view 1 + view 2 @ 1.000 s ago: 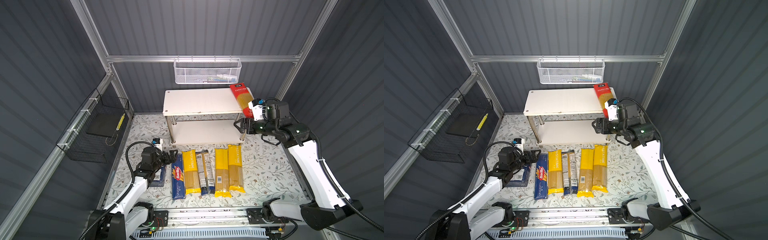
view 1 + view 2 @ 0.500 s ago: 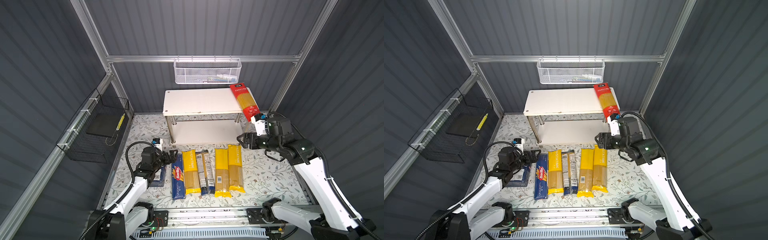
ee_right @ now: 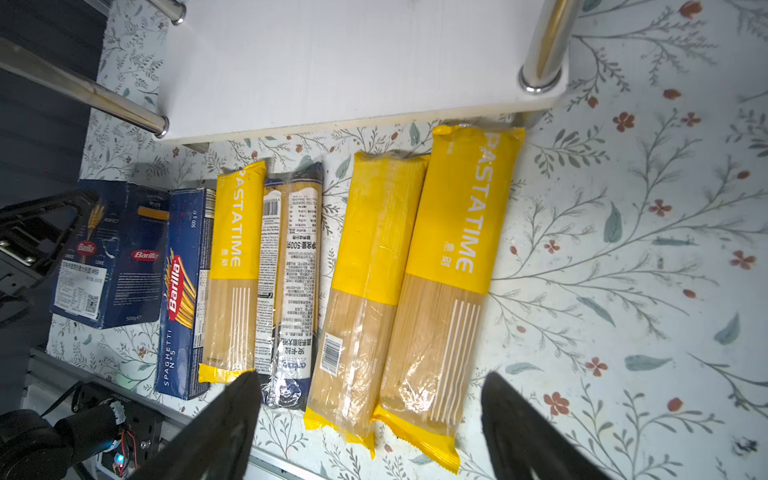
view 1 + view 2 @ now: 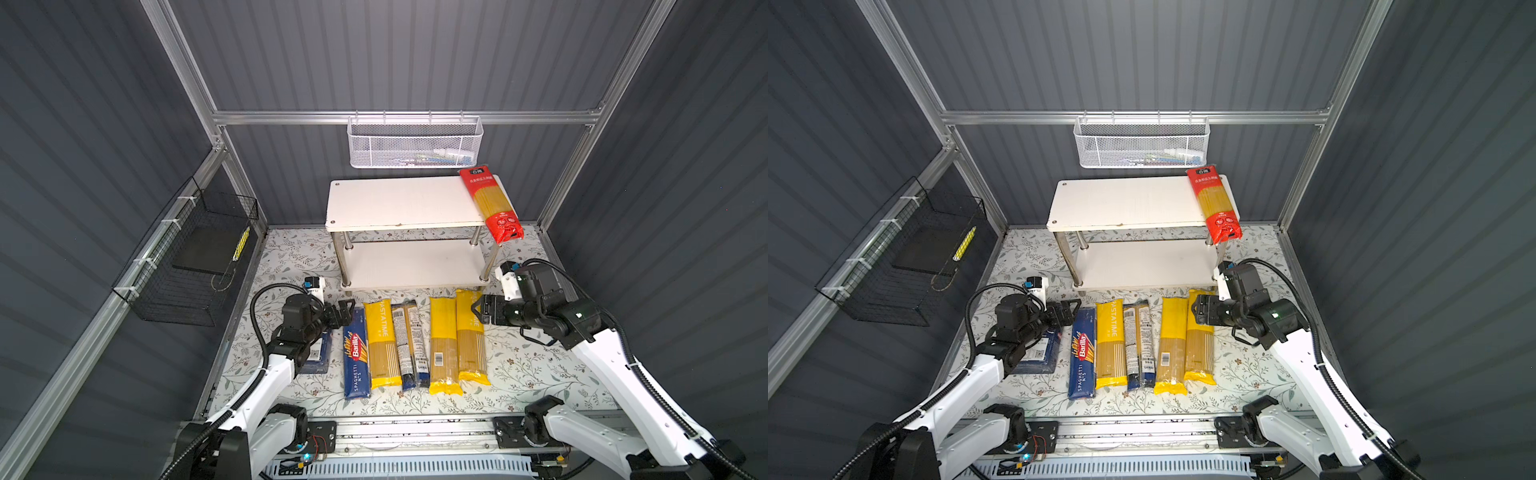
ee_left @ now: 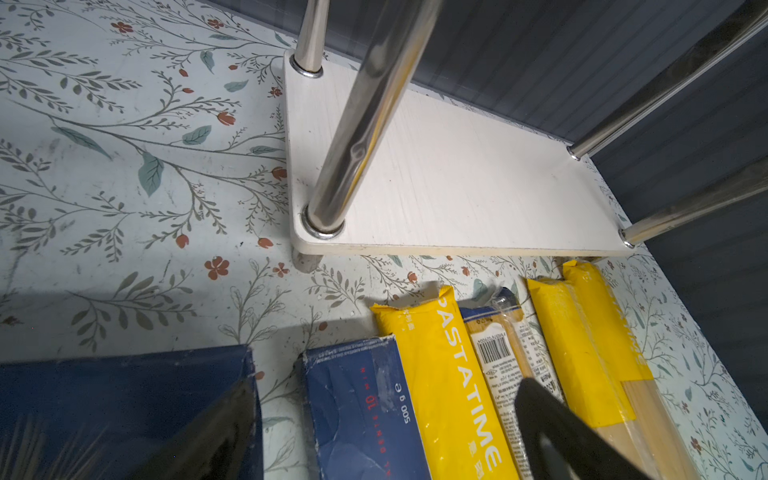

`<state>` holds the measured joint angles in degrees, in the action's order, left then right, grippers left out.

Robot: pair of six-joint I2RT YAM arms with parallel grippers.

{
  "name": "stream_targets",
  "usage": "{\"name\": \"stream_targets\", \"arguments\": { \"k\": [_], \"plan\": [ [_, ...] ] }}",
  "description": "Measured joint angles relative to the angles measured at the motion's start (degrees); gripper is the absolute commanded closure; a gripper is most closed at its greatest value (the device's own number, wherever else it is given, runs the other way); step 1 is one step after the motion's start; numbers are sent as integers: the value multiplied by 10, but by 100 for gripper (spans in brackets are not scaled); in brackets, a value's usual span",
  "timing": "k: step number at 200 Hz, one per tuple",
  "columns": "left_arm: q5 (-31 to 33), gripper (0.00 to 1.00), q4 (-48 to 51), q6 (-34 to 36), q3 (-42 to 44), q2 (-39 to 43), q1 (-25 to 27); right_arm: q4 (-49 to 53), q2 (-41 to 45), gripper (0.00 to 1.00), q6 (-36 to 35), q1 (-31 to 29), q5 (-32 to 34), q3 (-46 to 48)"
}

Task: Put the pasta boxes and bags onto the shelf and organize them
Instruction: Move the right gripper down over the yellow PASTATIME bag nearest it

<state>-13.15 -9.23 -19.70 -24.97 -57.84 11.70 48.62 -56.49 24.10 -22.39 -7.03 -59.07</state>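
The red bag [image 4: 490,203] lies on the right end of the shelf's top board [image 4: 399,203] and overhangs its front edge. On the floral mat in front lie a wide Barilla box [image 4: 318,353], a narrow spaghetti box [image 4: 356,361], a yellow bag [image 4: 381,343], a clear bag with blue ends [image 4: 409,345] and two more yellow bags [image 3: 374,270] [image 3: 453,266]. My right gripper [image 3: 370,415] hovers open over those two yellow bags, holding nothing. My left gripper [image 5: 386,415] is open above the narrow box [image 5: 361,407], beside the wide box.
A white mesh basket [image 4: 415,141] hangs on the back wall above the shelf. A black wire basket [image 4: 191,266] hangs on the left wall. The shelf's lower board [image 4: 411,266] is bare, with chrome legs [image 5: 357,124] at its corners. A metal rail [image 4: 399,432] runs along the front.
My right gripper has come down from beside the red bag at the shelf's right end to just above the yellow bags. The red bag stays on the top board. The left arm is still.
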Motion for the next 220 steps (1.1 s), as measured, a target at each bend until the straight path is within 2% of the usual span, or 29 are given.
{"name": "stream_targets", "arguments": {
  "k": [88, 132, 220],
  "plan": [
    [-2, 1, -7, 0, 3, 5, 0, -78, -2, 14, 44, -1, 28, 120],
    [-6, 1, -12, 0, 3, 1, 0, -104, -14, 13, 64, -10, 56, 149],
    [-6, 1, -12, 0, 4, -5, 0, -149, -97, 8, 78, -30, 94, 163]
  ]
}}
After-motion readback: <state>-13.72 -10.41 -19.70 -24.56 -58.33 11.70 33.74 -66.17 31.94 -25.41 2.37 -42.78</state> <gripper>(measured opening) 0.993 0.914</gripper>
